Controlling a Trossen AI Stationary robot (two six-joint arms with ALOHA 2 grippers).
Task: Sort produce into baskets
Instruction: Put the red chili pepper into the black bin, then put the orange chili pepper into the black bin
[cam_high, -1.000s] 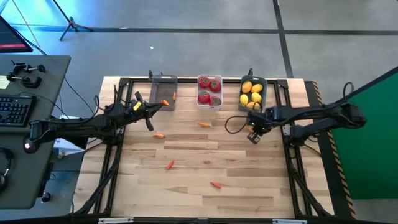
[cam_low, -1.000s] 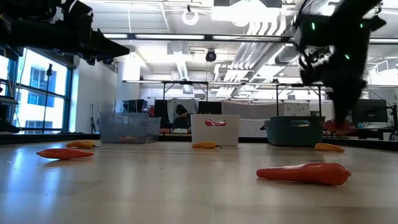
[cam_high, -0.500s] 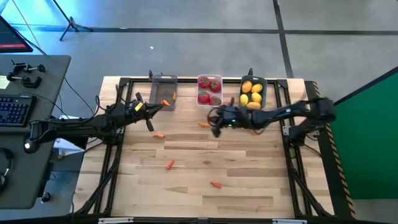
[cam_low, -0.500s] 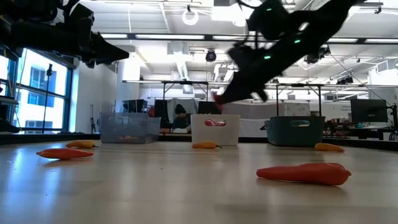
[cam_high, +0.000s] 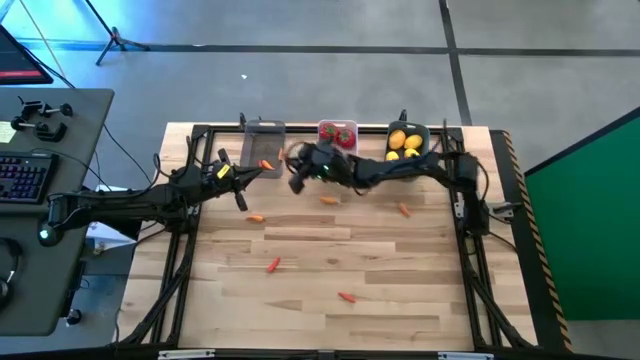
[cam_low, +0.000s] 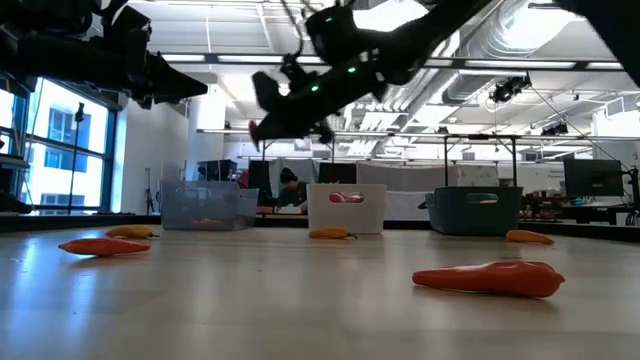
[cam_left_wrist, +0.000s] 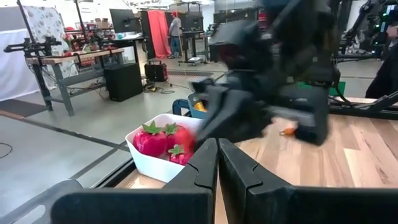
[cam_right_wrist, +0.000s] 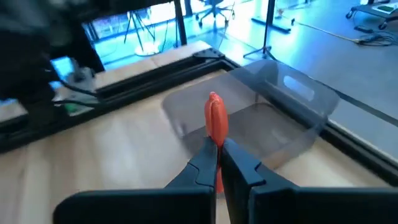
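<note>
Carrot piece (cam_right_wrist: 216, 119) pinched between the fingertips (cam_right_wrist: 205, 163) of the right pincer (cam_high: 297, 176), standing up out of the tips, long axis in line with the fingers and pointing ahead toward the smoky grey translucent basket (cam_right_wrist: 273, 118). That basket lies just beyond and slightly below the tip of the piece; in the high view the right pincer sits just beside the basket's (cam_high: 262, 146) inner edge, between it and the white basket (cam_high: 337, 145) of tomatoes (cam_left_wrist: 163, 138). Drop looks close, judging by the gap (short carry over the rim, then release). Right arm is the farther one for this.

Left pincer (cam_high: 243, 190) hangs over the desk (cam_high: 400, 270) near the same grey basket, fingers pressed together, nothing held.

Farther off: loose carrot pieces on the desk, one (cam_high: 328, 199) near the white basket, one (cam_high: 404, 209) by the dark teal-grey basket (cam_high: 408, 143) of lemons (cam_high: 397, 139), others (cam_high: 273, 264) nearer the front edge.
</note>
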